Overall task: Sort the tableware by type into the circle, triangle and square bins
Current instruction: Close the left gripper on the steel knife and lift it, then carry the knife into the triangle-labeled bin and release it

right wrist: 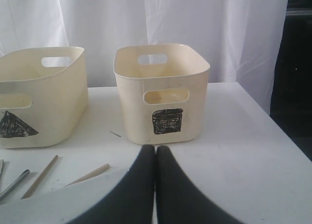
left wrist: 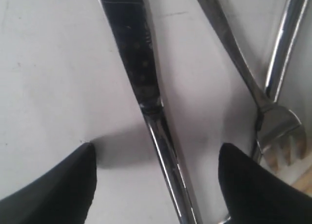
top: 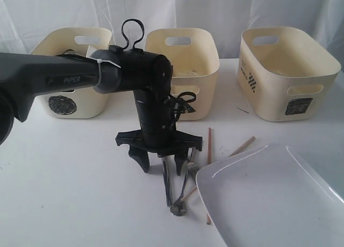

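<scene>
Back left on the white counter: the circle bin, upright, with a black scribbled circle on its front, partly hidden behind the black arm. Just right of that, the left gripper, pointing down at the counter with fingers spread wide, holding nothing, straddling the steel knife without touching it. Flat on the counter, that knife, lengthwise between the two fingertips. Close beside it, the fork, tines near one fingertip, and alongside the fork a second steel handle, the spoon, rounded end nearest the camera in the exterior view. Behind the gripper, at the back middle, the triangle bin, upright, black triangle on its front plain in the right wrist view. Right of the cutlery, two wooden chopsticks, lying apart at different angles, middles hidden by the plate. At the front right, the large white rectangular plate, filling that corner of the exterior view. Back right, the square bin, upright, black scribbled square on its front, well apart from the cutlery. Facing that square bin, the right gripper, fingers pressed together on nothing, with the plate's pale rim showing beside them.
</scene>
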`<state>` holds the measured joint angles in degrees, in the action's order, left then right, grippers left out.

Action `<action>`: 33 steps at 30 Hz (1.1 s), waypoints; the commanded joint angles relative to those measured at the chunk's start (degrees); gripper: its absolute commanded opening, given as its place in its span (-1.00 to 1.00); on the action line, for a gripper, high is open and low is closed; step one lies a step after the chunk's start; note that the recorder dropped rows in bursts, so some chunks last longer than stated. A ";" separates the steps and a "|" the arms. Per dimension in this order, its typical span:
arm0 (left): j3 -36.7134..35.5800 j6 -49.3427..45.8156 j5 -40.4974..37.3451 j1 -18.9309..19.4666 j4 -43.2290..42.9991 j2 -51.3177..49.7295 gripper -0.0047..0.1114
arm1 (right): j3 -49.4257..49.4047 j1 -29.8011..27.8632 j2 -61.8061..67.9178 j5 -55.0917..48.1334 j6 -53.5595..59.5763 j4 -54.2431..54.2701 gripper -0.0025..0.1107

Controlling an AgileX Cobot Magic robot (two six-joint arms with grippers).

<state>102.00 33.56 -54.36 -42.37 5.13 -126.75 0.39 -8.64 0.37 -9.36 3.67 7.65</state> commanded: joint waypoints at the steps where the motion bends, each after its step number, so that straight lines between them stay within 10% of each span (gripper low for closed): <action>1: -0.28 1.09 -1.63 -0.61 0.82 -0.54 0.33 | -0.39 0.13 -0.37 0.43 0.40 -0.16 -0.96; 7: -0.28 1.09 -2.28 -0.73 0.45 -0.64 0.23 | -0.39 0.13 -0.37 0.43 0.40 -0.16 -0.96; 21: -0.28 -4.60 -6.69 -0.73 -2.39 -0.64 -0.91 | -0.39 0.13 -0.37 0.43 0.40 -0.16 -0.96; 33: 0.03 -8.11 -8.74 -0.73 -7.32 6.18 -0.92 | -0.39 0.13 -0.37 0.43 0.40 -0.16 -0.96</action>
<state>102.00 26.32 -61.21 -42.73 -1.60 -123.91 0.39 -8.64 0.37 -9.36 3.67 7.65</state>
